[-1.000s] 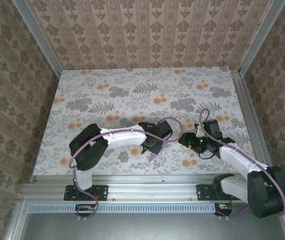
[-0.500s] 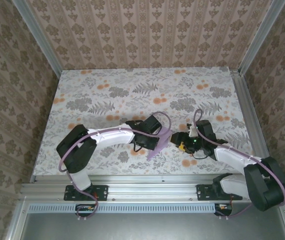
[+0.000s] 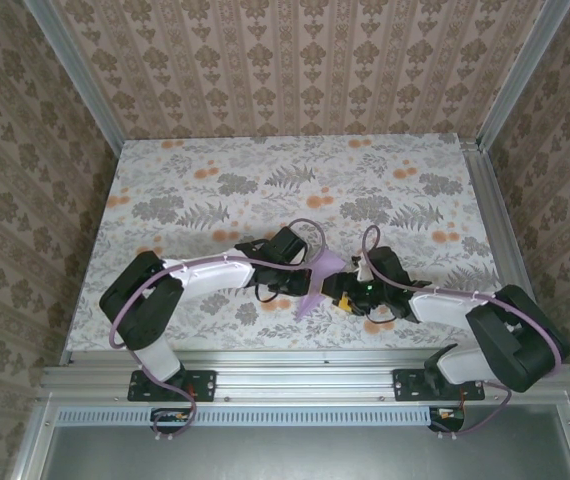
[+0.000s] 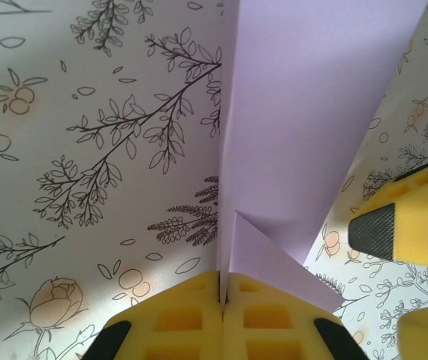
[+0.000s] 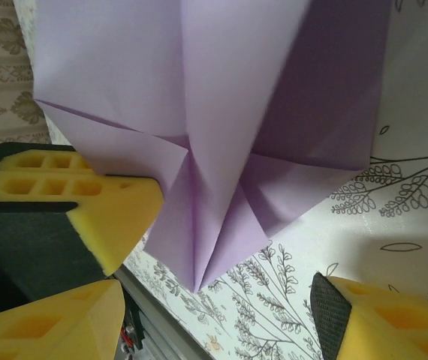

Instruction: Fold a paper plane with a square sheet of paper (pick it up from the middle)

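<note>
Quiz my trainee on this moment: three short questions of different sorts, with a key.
1. True or false: the left gripper is shut on the paper plane.
2. Pick one. The right gripper is: A) open, its fingers on either side of the paper's tip; B) shut on the paper; C) shut on nothing.
3. Fill the gap: the paper's colour is pale ____.

Key: 1 true; 2 A; 3 lilac.
</note>
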`<act>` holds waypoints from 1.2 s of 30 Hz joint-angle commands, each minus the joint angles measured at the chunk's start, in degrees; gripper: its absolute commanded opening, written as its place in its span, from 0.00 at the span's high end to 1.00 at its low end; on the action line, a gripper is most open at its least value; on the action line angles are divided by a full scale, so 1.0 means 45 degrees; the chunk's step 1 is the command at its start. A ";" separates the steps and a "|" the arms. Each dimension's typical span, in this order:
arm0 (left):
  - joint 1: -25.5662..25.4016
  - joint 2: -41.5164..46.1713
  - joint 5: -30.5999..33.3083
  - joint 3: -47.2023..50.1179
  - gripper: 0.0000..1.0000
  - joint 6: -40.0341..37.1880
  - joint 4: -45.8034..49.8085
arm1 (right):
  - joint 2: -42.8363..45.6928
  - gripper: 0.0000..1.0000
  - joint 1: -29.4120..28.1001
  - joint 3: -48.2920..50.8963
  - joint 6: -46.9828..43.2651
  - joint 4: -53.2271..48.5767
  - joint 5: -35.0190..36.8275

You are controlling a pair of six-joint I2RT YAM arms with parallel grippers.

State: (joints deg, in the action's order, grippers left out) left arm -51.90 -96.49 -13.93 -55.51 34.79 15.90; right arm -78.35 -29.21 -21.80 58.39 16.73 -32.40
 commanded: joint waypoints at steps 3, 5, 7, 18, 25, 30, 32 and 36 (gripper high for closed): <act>0.0161 0.0326 -0.0555 0.0298 1.00 0.0298 -0.0545 | -0.0749 0.31 -0.0383 -0.0330 0.0545 0.0939 0.0423; 0.0206 0.0328 -0.0647 0.0378 1.00 0.0336 -0.0642 | -0.0979 0.31 -0.0494 -0.0444 0.0598 0.1038 0.0443; 0.0263 0.0328 -0.0748 0.0428 1.00 0.0384 -0.0773 | -0.1238 0.31 -0.0600 -0.0504 0.0715 0.1354 0.0397; 0.0435 0.0382 -0.1061 0.0636 1.00 0.0531 -0.1072 | -0.1732 0.39 -0.0871 -0.0682 0.1204 0.2269 0.0087; 0.0567 0.0515 -0.1420 0.0911 1.00 0.0831 -0.1572 | -0.1873 0.47 -0.0891 -0.0743 0.1307 0.2335 0.0110; 0.0703 0.0702 -0.1661 0.1200 1.00 0.1035 -0.1888 | -0.2057 0.51 -0.0911 -0.0769 0.1633 0.2853 0.0033; 0.0771 0.0796 -0.1800 0.1355 1.00 0.1181 -0.2138 | -0.2123 0.52 -0.0949 -0.0811 0.1653 0.2822 0.0108; 0.0867 0.0927 -0.1981 0.1545 1.00 0.1389 -0.2428 | -0.2349 0.57 -0.1008 -0.0924 0.1617 0.2793 0.0177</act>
State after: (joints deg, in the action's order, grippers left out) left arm -48.62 -94.26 -21.15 -49.34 39.29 6.94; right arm -87.72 -33.28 -24.43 64.99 27.97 -31.73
